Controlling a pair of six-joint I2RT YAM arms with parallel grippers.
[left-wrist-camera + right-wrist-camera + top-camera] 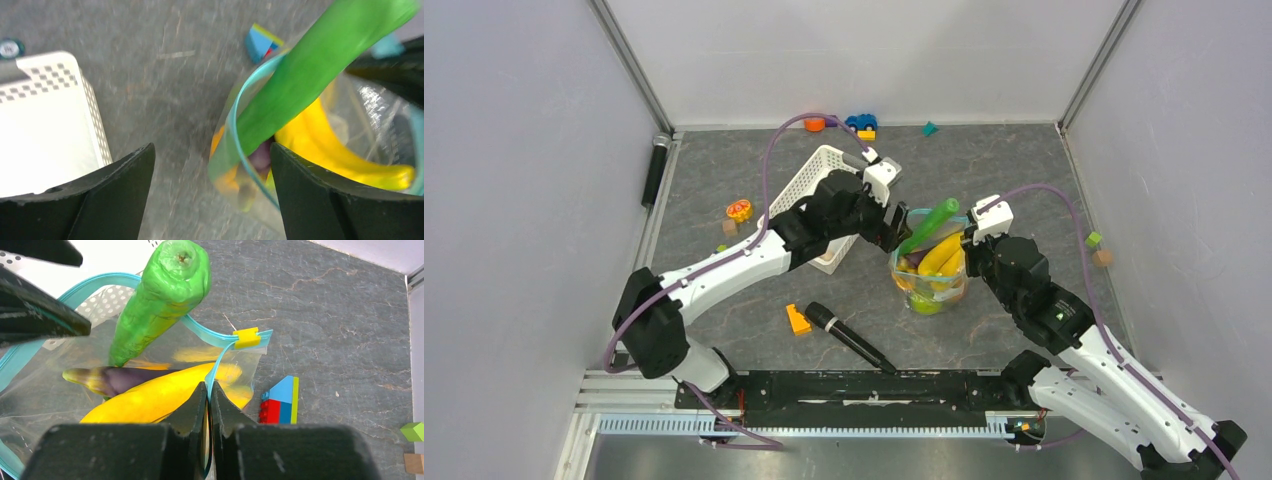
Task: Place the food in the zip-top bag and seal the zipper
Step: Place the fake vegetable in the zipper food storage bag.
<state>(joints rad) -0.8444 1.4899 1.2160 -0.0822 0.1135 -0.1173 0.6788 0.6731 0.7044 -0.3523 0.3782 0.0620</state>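
Note:
The clear zip-top bag (pixel 931 285) stands open mid-table, holding yellow bananas (pixel 160 395), a purple eggplant (pixel 115 379) and other food. A green cucumber (pixel 929 225) pokes up out of its mouth. My right gripper (pixel 209 387) is shut on the bag's right rim, pinching the light-blue zipper (pixel 205 332) below the yellow slider (pixel 246 337). Over the bag's left rim my left gripper (pixel 211 150) stands open. The zipper strip (pixel 235 130) and the cucumber's lower end (pixel 310 70) lie between its fingers, close to the right one.
A white slotted basket (pixel 819 195) sits just left of the bag, under the left arm. A black microphone (pixel 849 335) and an orange block (pixel 797 320) lie in front. A red-blue block (pixel 280 402) lies beside the bag. Small toys (pixel 861 124) line the back wall.

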